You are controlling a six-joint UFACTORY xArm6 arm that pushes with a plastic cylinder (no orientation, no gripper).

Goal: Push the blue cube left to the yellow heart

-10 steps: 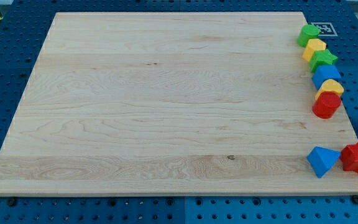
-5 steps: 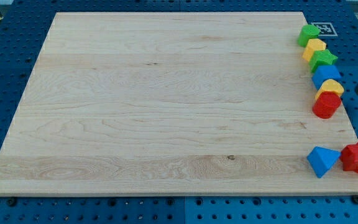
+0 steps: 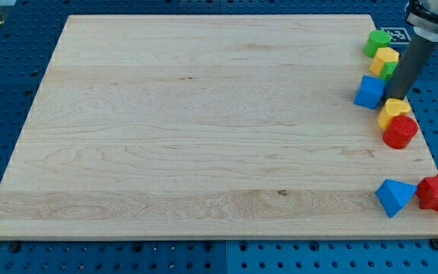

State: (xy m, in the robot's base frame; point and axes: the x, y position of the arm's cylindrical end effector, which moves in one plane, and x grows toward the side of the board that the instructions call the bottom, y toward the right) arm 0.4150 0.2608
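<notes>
The blue cube (image 3: 369, 92) sits near the board's right edge, pushed a little left out of the column of blocks. My tip (image 3: 395, 97) stands right against its right side; the rod rises to the view's top right. A yellow block (image 3: 385, 58) lies above and right of the cube, and another yellow block (image 3: 394, 111) lies just below my tip; I cannot tell which of them is the heart. The rod hides most of a green block (image 3: 387, 71) behind it.
A green block (image 3: 376, 42) tops the column at the right edge. A red cylinder-like block (image 3: 400, 132) lies under the lower yellow one. A blue triangular block (image 3: 393, 197) and a red star-like block (image 3: 437, 192) sit at the board's bottom right corner.
The rod has come in from the view's right edge to the column of blocks. The blue cube has slid left out of the column by about a block's width.
</notes>
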